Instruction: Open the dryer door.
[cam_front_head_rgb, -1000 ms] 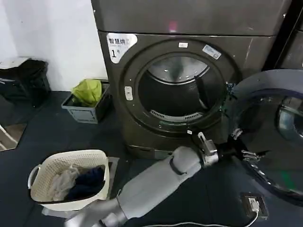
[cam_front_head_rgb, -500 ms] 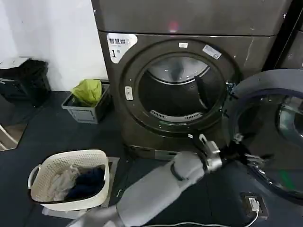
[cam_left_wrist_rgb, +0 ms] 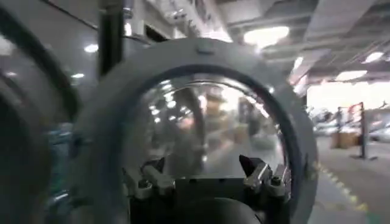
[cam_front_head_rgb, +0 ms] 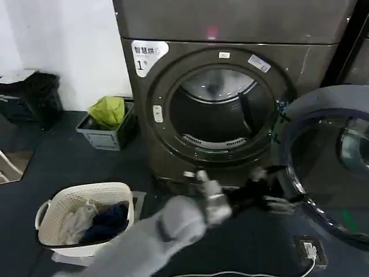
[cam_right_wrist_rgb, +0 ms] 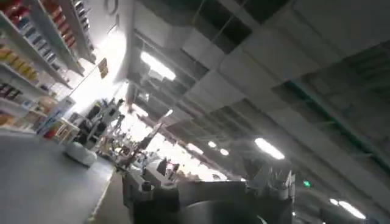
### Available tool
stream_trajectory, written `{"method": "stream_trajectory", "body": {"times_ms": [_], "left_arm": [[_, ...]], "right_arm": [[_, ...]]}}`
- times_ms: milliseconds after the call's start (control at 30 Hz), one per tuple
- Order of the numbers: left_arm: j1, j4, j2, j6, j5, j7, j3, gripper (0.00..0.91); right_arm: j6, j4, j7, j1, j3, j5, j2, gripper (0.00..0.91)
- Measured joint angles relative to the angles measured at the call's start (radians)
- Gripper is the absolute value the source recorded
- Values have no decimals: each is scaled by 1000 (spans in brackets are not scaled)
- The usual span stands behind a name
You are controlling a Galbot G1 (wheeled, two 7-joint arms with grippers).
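The dryer door stands swung wide open to the right of the dryer marked "1", and the dark drum is exposed. My left arm reaches across the floor from the lower left. Its gripper hangs low beside the door's lower left edge, apart from it. In the left wrist view the round door with its grey rim and tinted glass faces the left gripper, which is open with nothing between its fingers. The right gripper points at the ceiling, open and holding nothing.
A cream laundry basket with clothes sits on the floor at the lower left. A grey bin with a green bag stands by the wall. A plug box with a cable lies under the open door. A black bin is far left.
My left arm has drawn back to the left and lower, taking the gripper away from the door's edge. The door has stayed wide open.
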Motion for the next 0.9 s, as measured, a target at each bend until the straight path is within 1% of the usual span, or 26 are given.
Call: {"method": "stream_trajectory", "body": {"times_ms": [100, 233, 367, 433, 533, 633, 733, 833, 867, 900], "left_arm": [[46, -74, 122, 10, -18, -24, -41, 907], [146, -159, 279, 74, -99, -102, -144, 907], [269, -223, 424, 163, -217, -213, -293, 907], [323, -231, 484, 197, -279, -281, -363, 907], [379, -233, 574, 256, -364, -386, -452, 907], [390, -228, 650, 320, -471, -503, -498, 907], [375, -211, 727, 375, -589, -619, -520, 907], [338, -196, 787, 462, -765, -751, -534, 907], [325, -191, 802, 482, -825, -799, -538, 907], [311, -188, 815, 483, -883, -839, -541, 907]], "right_arm": [[-4, -5, -4, 5, -11, -5, -33, 907], [-5, 0, -10, 13, -24, -20, -69, 907], [-6, 6, -18, 28, -50, -27, -95, 907], [-6, 9, -24, 33, -62, -26, -102, 907], [-6, 19, -32, 37, -89, 4, -107, 907], [-14, 26, -32, 38, -115, 31, -108, 907], [-14, 25, -26, 35, -130, 43, -105, 907], [-12, 18, -23, 28, -142, 59, -96, 907], [-11, 16, -23, 27, -144, 63, -95, 907], [-11, 14, -22, 25, -145, 69, -95, 907]]}}
